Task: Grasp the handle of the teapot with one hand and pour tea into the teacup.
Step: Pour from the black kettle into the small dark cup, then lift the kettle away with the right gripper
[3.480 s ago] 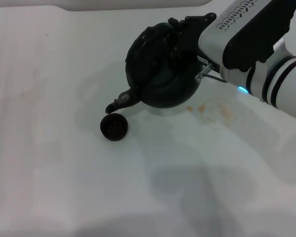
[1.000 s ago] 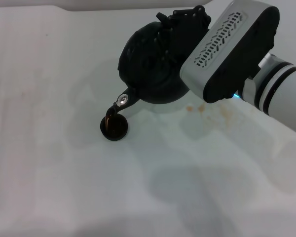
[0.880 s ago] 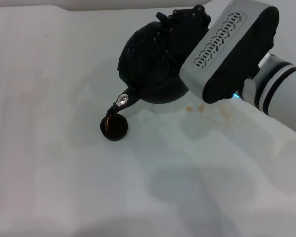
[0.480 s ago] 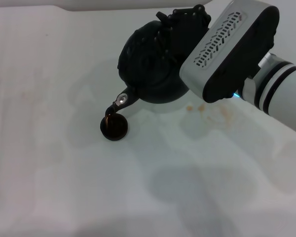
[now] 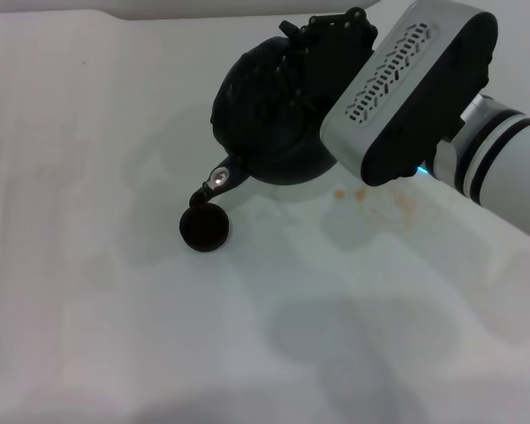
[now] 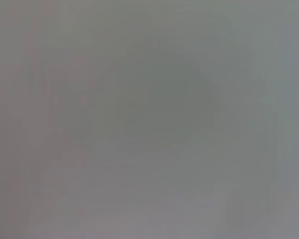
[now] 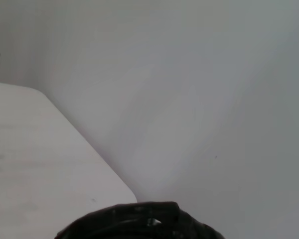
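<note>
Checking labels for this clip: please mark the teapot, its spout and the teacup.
teapot point(image 5: 265, 132), head view, on the round black body.
spout point(image 5: 217, 181), head view, on the pale metallic patch near its tip.
teacup point(image 5: 204, 228), head view, on the cup's dark middle.

My right gripper point(image 5: 331, 40) and wrist housing fill the far right of the table point(image 5: 88, 291), with the tilted teapot point(image 5: 269, 119) hanging from them by the handle point(image 5: 287, 66), so nothing passes there. Its spout dips right over the teacup point(image 5: 204, 227), blocking any approach to the cup from above or behind. To my left and along the near side the tabletop lies open, and amber drops point(image 5: 371, 196) mark the surface under my wrist.
</note>
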Robot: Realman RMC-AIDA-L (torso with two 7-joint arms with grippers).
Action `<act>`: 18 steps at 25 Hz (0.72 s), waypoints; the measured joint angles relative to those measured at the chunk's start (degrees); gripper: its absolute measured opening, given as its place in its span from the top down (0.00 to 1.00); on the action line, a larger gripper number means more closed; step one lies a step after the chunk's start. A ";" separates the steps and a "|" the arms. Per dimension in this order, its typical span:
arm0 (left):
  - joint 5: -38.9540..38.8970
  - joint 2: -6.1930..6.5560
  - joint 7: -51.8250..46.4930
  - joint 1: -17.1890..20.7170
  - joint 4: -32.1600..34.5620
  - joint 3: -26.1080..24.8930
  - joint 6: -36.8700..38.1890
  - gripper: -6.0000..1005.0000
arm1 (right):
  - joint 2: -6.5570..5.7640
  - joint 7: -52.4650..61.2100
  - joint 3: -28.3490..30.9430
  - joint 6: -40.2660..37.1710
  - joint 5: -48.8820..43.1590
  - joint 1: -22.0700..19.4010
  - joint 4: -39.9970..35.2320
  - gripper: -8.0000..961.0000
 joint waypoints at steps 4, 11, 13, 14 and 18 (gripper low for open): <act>0.00 0.00 0.00 0.00 -0.04 0.00 0.00 0.13 | 0.00 0.08 -0.02 0.00 -0.02 -0.08 0.25 0.83; 0.00 0.00 -0.03 0.00 -0.03 0.00 -0.01 0.13 | 0.00 1.91 -0.02 0.00 -0.03 -0.18 0.49 0.83; 0.00 0.00 -0.02 0.00 -0.03 0.00 -0.02 0.13 | 0.00 2.19 -0.02 0.00 0.01 -0.21 0.55 0.83; 0.00 0.00 -0.02 0.00 -0.03 0.00 -0.02 0.13 | 0.00 2.39 -0.01 0.00 0.15 -0.22 0.58 0.83; 0.00 0.00 -0.04 0.00 -0.03 0.00 -0.05 0.13 | -0.14 5.44 0.29 -0.02 0.35 -0.23 0.69 0.83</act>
